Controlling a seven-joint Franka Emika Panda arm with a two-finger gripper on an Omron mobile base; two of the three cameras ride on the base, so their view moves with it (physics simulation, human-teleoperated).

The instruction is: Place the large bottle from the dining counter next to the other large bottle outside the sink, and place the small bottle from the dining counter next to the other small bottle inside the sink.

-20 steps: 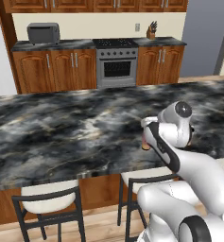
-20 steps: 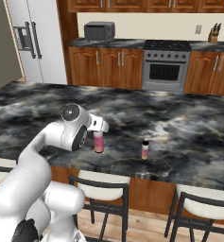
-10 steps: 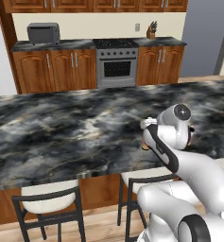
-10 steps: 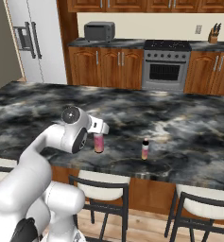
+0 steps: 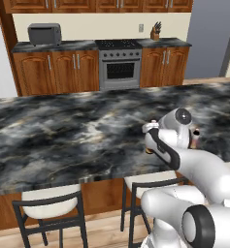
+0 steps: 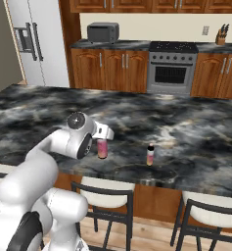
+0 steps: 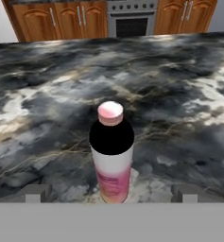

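In the hand view, the large bottle (image 7: 111, 153) is seen upright in the lower centre of the frame, on the dining counter (image 7: 47, 94). The gripper (image 7: 111, 194) is spread wide, one fingertip at each side of the bottle, nothing held. In the right base view, the large bottle (image 6: 103, 148) is found left of centre, just beside the hand, and the small bottle (image 6: 150, 154) stands near it to the right, apart.
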